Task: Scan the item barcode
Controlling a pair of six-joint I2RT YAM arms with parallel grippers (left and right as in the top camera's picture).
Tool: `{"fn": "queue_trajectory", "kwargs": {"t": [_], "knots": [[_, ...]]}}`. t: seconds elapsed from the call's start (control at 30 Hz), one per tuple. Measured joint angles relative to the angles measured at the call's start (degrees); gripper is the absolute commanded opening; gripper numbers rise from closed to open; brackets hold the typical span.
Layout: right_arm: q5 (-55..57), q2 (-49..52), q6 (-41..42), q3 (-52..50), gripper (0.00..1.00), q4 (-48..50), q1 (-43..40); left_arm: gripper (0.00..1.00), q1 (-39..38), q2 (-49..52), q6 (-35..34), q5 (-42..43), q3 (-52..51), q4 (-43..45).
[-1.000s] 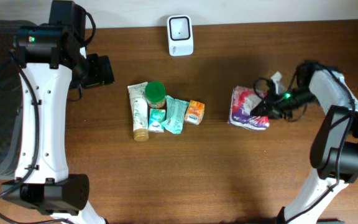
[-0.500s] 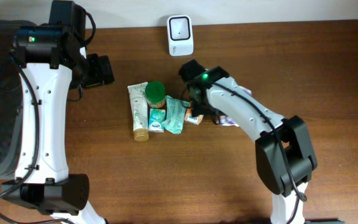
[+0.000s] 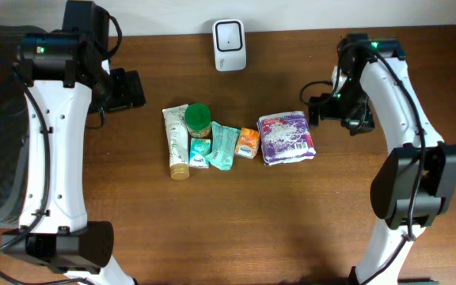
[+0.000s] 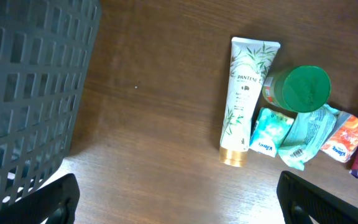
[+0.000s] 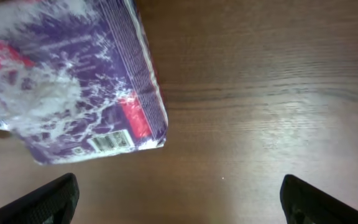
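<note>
Lying flat on the counter [image 3: 212, 229], the purple pack [image 3: 287, 137] sits near the right fingers [image 3: 317, 111] but does not touch them. Those fingers are spread wide and hold nothing. The left fingers [image 3: 137, 89] are wide too and far from the pack. They have a tube [image 4: 244, 106] and a green-lid jar [image 4: 303, 87] ahead of them and a basket [image 4: 30, 93] off to one side.

I think no item is being scanned right now. Next, the right fingers would need to close on the pack and carry it to the scanner [image 3: 229, 45], stripes facing it.

The right wrist view shows the barcode [image 5: 110, 142], on the pack's edge. Only the top view shows the scanner.
</note>
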Motion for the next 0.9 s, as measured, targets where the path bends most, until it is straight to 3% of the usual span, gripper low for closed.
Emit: {"fn": "queue_trajectory", "kwargs": {"t": [0.27,0.53,0.67,0.7,0.73,0.77,0.8,0.9], "knots": [[-3.28,0.07,-1.22,-4.24,0.99,4.11,-0.04,0.99,0.00,0.00,0.02,0.00,0.00,0.02],[-7.80,0.07,-1.22,-4.57,0.99,20.57,1.62,0.99,0.00,0.00,0.00,0.00,0.00,0.00],[-10.75,2.03,-1.22,-9.70,1.00,26.10,1.60,0.99,0.00,0.00,0.00,0.02,0.00,0.02],[-11.91,2.86,-1.22,-11.85,0.92,28.50,1.60,0.99,0.00,0.00,0.02,0.00,0.00,0.02],[-13.33,3.69,-1.20,-13.94,0.66,29.88,1.60,0.99,0.00,0.00,0.02,0.00,0.00,0.00],[-15.87,3.82,-1.53,-16.02,0.27,32.63,1.60,0.99,0.00,0.00,0.00,0.00,0.00,0.02],[-17.97,3.82,-1.38,-17.03,0.04,33.20,1.60,0.99,0.00,0.00,0.00,0.02,0.00,0.00],[-22.40,3.63,-1.31,-17.09,0.04,32.94,1.49,0.99,0.00,0.00,0.02,0.00,0.00,0.00]]}}
